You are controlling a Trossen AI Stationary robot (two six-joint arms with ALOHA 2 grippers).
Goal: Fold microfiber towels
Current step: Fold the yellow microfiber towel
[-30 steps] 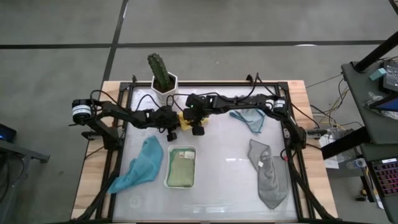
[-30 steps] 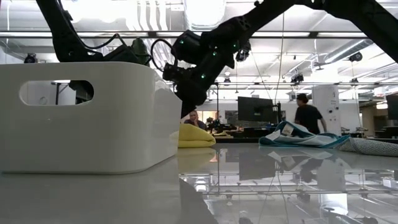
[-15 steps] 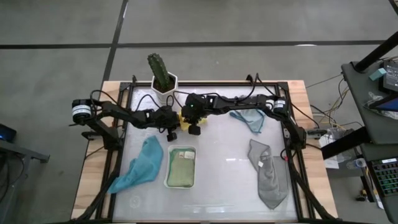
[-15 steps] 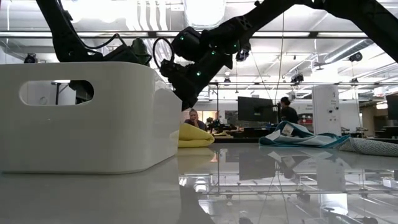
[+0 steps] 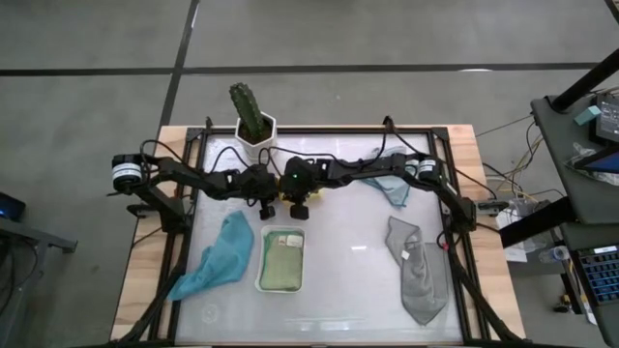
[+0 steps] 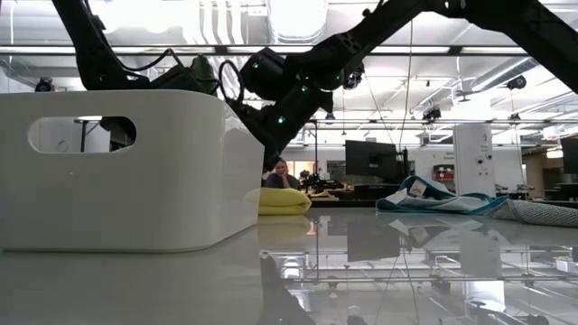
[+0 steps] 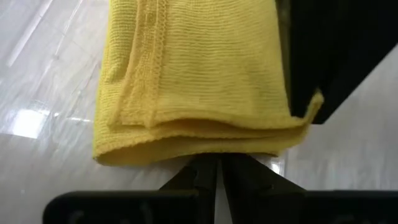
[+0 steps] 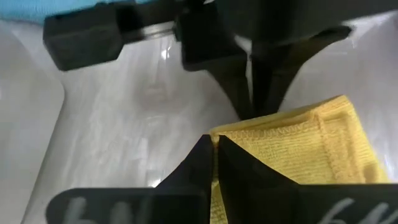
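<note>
- Two dark arms are seen meeting at the far middle of the glossy white table, the left gripper and right gripper side by side.
- A teal soft cloth is spread at the near left.
- A pale green folded cloth is held in a white rectangular tray.
- A grey crumpled cloth is laid at the right.
- A light blue cloth is partly covered by the right arm.
- A green cactus in a white pot is placed at the far edge.

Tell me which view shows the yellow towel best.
The left wrist view: the folded yellow towel fills the picture, layered edge visible. The right wrist view shows one corner, the low view a small mound beyond the white tray, and the high view hides it under both grippers.
</note>
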